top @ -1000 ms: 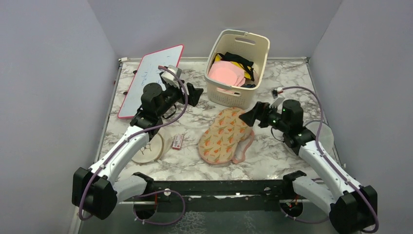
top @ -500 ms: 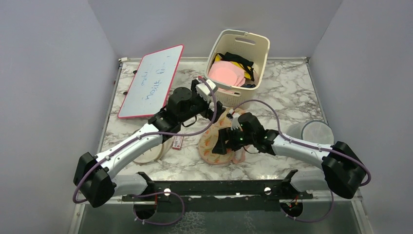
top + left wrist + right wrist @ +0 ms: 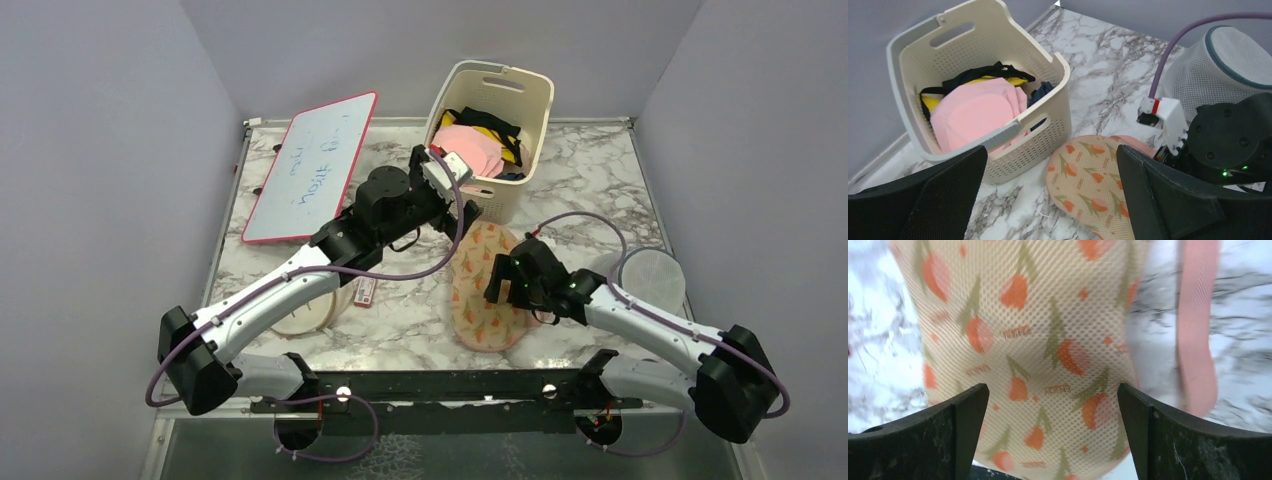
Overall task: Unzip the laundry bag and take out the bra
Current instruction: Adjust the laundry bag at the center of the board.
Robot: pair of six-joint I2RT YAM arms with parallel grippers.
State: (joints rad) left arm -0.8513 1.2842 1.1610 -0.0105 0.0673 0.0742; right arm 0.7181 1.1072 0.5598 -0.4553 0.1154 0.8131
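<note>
Beige mesh with orange carrot print: the laundry bag lies flat directly beneath the right gripper. Its fingers are spread, and the bag's long axis runs crosswise to their gap. Pink loop lies just outside one finger. Left gripper, also spread, hangs above the bag's far lobe, less close. Zip pull not visible; bra unseen.

The top external camera looks down from behind over the whole marble table. The left wrist camera faces the cream slotted plastic basket; the right wrist camera sits close above the beige carrot-print fabric pouch, which all three show.
</note>
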